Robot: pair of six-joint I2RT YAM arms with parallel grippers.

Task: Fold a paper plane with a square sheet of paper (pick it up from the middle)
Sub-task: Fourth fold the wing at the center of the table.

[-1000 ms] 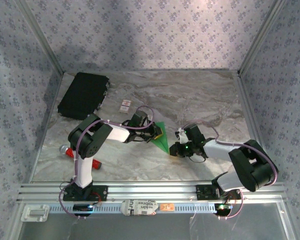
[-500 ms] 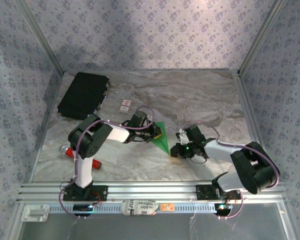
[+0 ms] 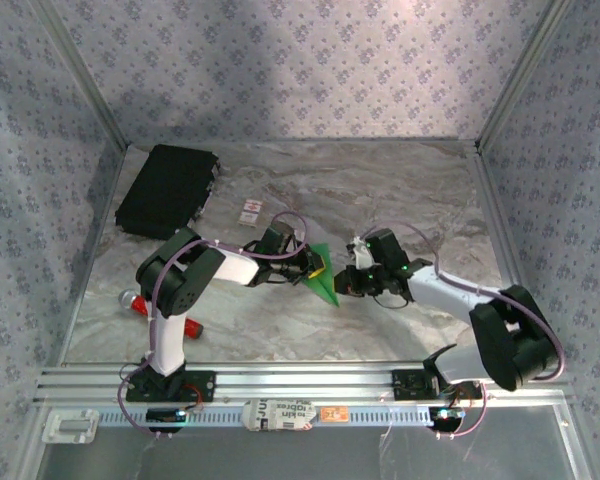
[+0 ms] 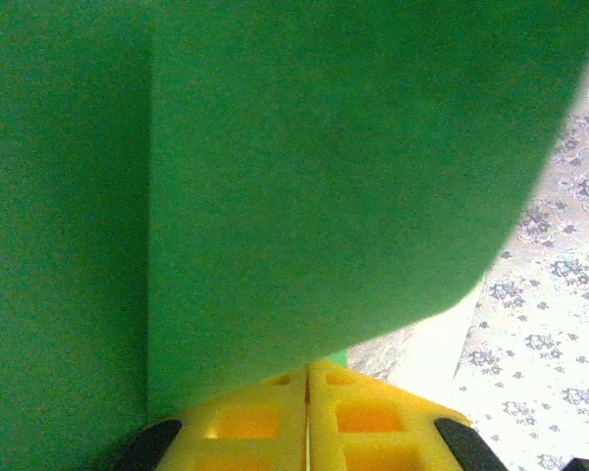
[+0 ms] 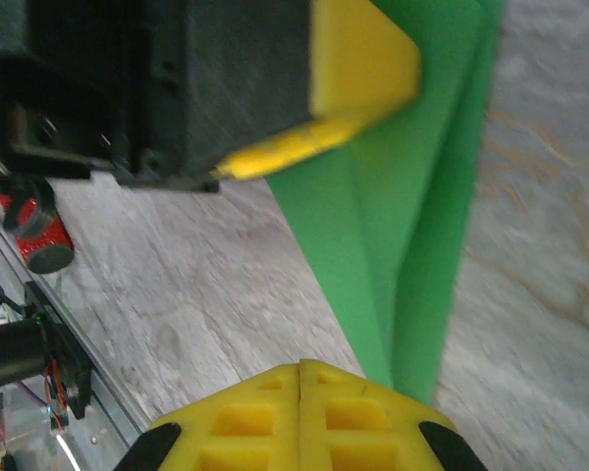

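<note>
At frame centre the left gripper stays clamped on the green paper plane while the right gripper has lifted up off its tip, jaws together.

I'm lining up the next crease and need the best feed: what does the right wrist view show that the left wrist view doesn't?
Right wrist view: the left gripper with its yellow pad pinching the folded green paper at its upper end, the layers tapering toward the right gripper, plus the marble table and a red tool. Left wrist view: the paper's broad face up close with one vertical crease, and patterned wall. Both: the paper, and each camera's own gripper shut.
</note>
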